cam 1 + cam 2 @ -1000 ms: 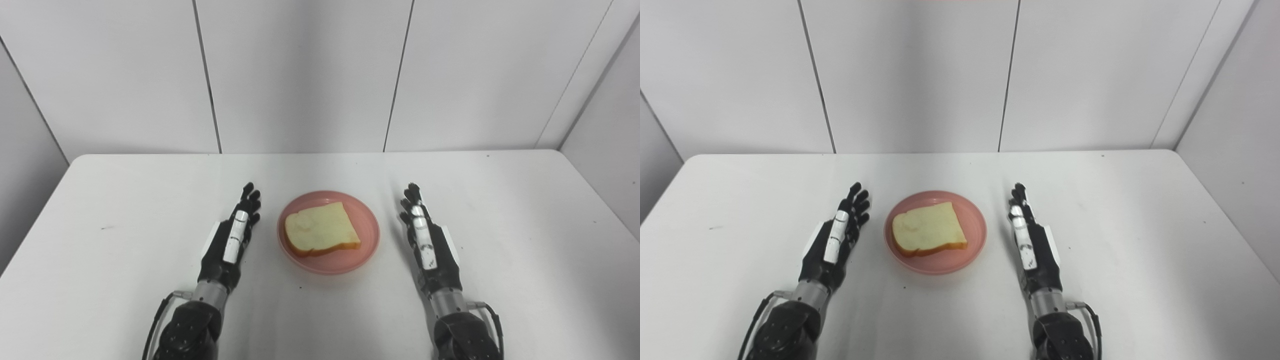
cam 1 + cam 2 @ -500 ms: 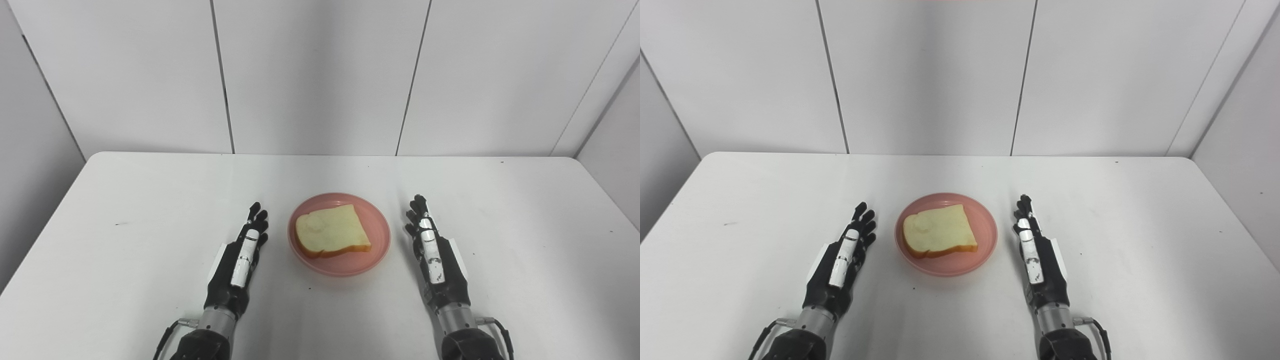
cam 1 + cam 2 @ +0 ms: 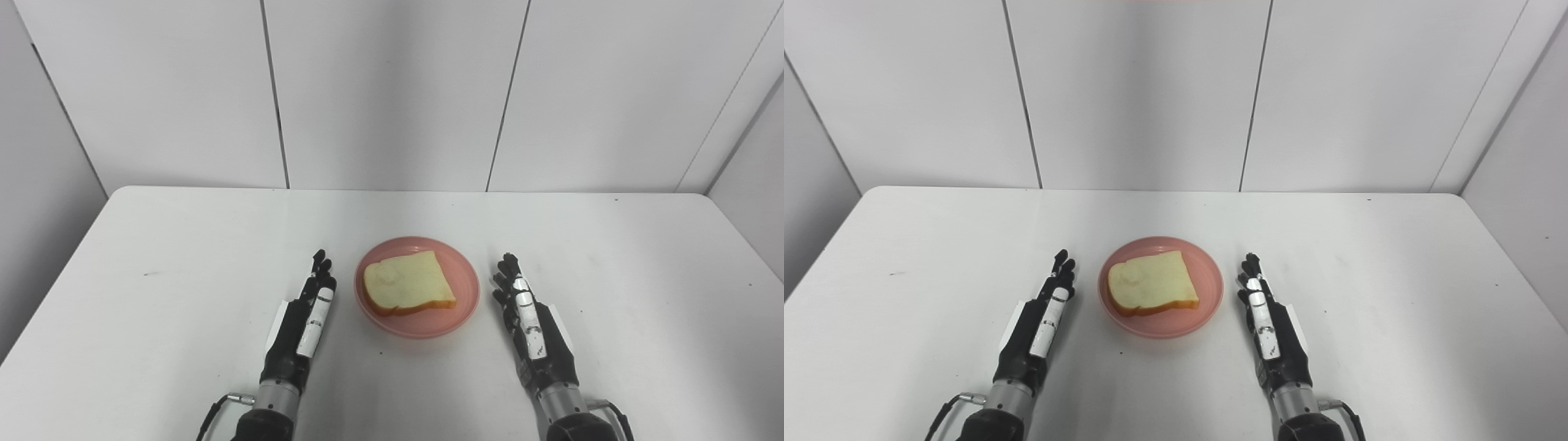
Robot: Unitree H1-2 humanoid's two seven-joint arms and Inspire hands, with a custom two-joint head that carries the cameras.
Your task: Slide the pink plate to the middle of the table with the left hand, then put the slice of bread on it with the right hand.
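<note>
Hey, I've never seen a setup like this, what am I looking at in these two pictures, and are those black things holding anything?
Both pictures come from two cameras side by side on a humanoid robot's head, looking down at a white table. The black things are its hands. The left hand and right hand are open and on edge, palms inward, on either side of a pink plate, touching neither it nor anything else. A slice of bread lies on the plate, near the table's middle. Nothing is held.

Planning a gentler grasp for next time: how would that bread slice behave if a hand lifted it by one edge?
The slice of bread looks thin and soft, so it would probably sag and dent easily. It lies flat on the pink plate, so it seems unlikely to roll.
</note>
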